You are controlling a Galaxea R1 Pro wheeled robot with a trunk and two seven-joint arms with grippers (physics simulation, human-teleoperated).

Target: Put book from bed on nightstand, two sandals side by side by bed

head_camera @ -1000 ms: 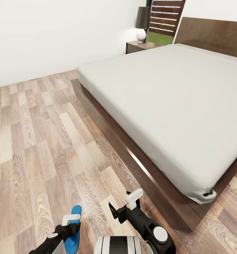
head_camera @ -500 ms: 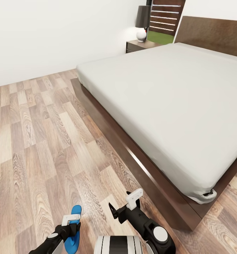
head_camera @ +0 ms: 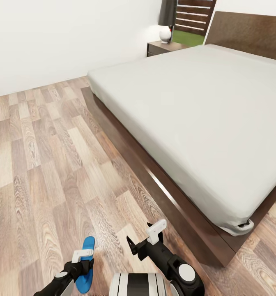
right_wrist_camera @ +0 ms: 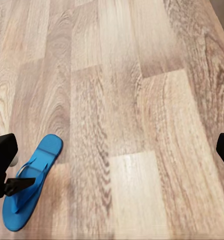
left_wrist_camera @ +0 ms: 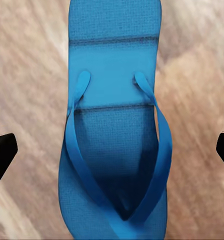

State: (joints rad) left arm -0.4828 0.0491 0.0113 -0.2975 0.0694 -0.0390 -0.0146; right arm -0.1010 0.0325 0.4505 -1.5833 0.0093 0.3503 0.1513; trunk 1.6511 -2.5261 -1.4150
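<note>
Sandal [left_wrist_camera: 114,135] flat on wood floor [head_camera: 39,164], well out from bed [head_camera: 187,193] foot corner | directly under left gripper [head_camera: 82,255], long axis crossing the wide-spread jaws | right gripper [head_camera: 156,230] wide, empty, farther off

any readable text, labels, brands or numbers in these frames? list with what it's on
None: no readable text, label, brand or number on anything in these pictures.
sandal: plain blue sole and straps, no print.
bed: plain grey mattress, dark wood frame, no label.
nightstand and lamp: no marking to make out.
left gripper and right gripper: white parts, no lettering.
</note>
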